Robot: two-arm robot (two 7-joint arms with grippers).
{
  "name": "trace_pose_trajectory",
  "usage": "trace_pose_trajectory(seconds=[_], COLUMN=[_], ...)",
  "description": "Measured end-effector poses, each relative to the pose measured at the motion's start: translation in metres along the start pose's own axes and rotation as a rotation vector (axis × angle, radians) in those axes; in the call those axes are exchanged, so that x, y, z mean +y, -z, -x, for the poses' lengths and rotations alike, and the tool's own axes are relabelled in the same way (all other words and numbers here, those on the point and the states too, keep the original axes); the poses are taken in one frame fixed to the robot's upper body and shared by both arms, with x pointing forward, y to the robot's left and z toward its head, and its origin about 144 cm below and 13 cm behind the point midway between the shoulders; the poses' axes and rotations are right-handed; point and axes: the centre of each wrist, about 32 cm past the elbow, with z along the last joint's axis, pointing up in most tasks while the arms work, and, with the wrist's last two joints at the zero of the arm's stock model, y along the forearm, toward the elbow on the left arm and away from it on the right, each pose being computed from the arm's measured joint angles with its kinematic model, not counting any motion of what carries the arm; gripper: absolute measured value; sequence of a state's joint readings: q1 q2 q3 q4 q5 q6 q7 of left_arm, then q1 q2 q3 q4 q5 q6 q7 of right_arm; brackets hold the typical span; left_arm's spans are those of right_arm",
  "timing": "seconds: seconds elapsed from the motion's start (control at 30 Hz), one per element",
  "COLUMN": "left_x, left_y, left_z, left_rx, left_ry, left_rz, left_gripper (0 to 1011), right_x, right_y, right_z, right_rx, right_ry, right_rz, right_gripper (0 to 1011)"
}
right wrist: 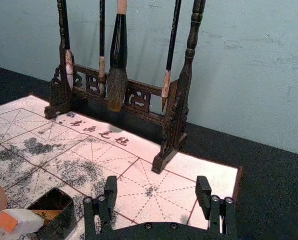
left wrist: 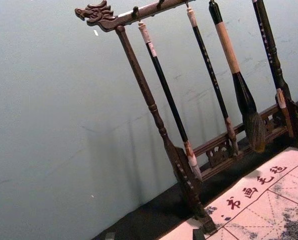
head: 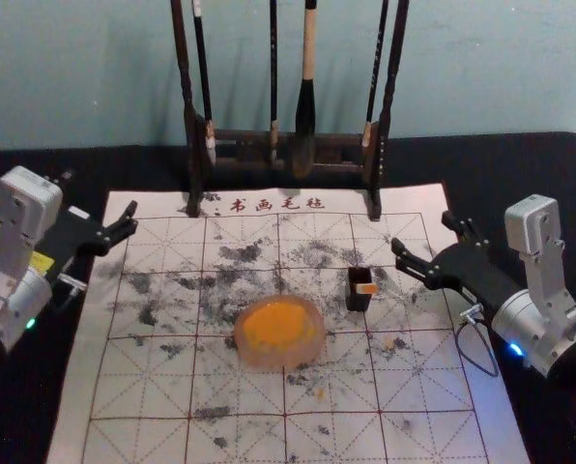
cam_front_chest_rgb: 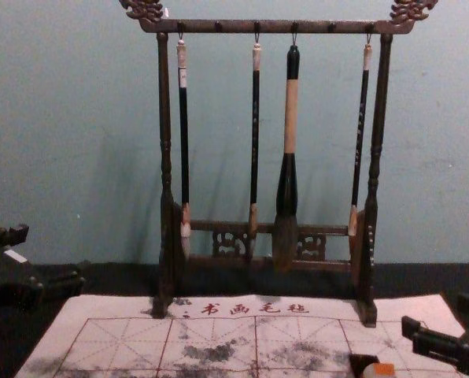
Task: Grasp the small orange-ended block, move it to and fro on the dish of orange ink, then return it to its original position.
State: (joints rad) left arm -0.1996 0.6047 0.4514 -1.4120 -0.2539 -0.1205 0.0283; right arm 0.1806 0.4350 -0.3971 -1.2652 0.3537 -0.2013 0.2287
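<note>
Dark table [head: 539, 164] | ink-blotched gridded mat [head: 365, 362] flat on it | brush rack [head: 242, 152] straddling mat's far edge

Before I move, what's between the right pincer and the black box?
Bare stretch: smudged mat, no object, between right pincer and black box with the orange-ended block; head view shows it.

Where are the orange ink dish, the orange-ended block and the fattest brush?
Ink dish [head: 282, 359], head view: on the near rim.
Orange-ended block [right wrist: 27, 221], right wrist view: on its pale side.
Fattest brush [cam_front_chest_rgb: 289, 132], chest view: on the pale section of its handle.
</note>
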Motion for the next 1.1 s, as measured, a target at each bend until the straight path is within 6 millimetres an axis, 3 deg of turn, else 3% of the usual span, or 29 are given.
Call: trace_pose_trajectory(seconds=[1.1], left_x=[0.0], left_y=[0.0], left_z=[0.0], left_rx=[0.0], left_ry=[0.0], left_rz=[0.0], left_gripper=[1001], right_x=[-0.0001], right_y=[-0.0018], right_z=[-0.0005], right_rx=[-0.003], right_ry=[-0.009], right_rz=[-0.006], right_gripper=[1000])
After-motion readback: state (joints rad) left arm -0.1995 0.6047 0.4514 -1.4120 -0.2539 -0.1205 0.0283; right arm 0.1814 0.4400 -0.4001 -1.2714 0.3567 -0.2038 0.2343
